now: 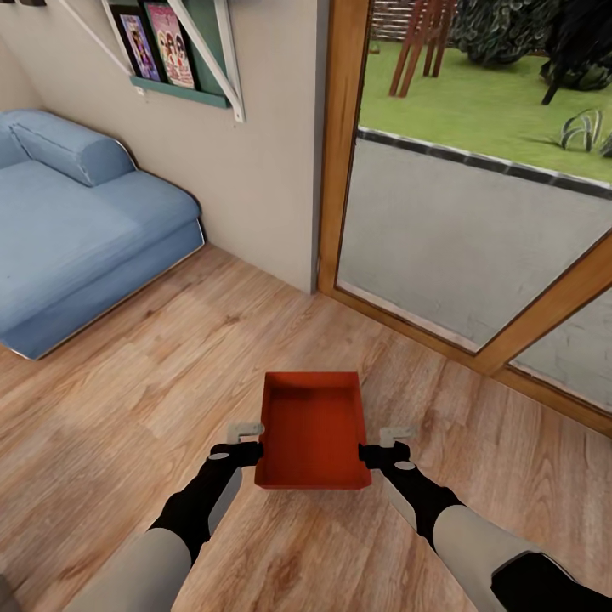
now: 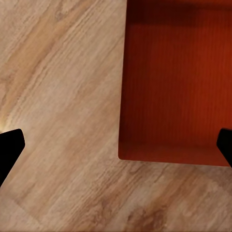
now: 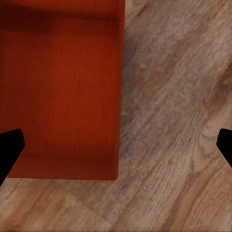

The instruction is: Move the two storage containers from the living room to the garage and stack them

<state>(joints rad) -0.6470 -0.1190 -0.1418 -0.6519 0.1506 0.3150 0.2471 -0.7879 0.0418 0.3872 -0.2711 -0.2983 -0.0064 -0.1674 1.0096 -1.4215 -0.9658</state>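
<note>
Living room plank floor [image 1: 153,399]: we keep both jaws, apart, level astride the side walls of container [image 1: 313,429].

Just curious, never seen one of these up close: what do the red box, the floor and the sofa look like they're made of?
The storage container looks like smooth red-orange plastic: plain, even walls with a dull sheen. The floor seems to be light wood planks, with visible grain and seams. The sofa looks like soft blue fabric, matte, with a thin metallic-looking trim at its base.
</note>
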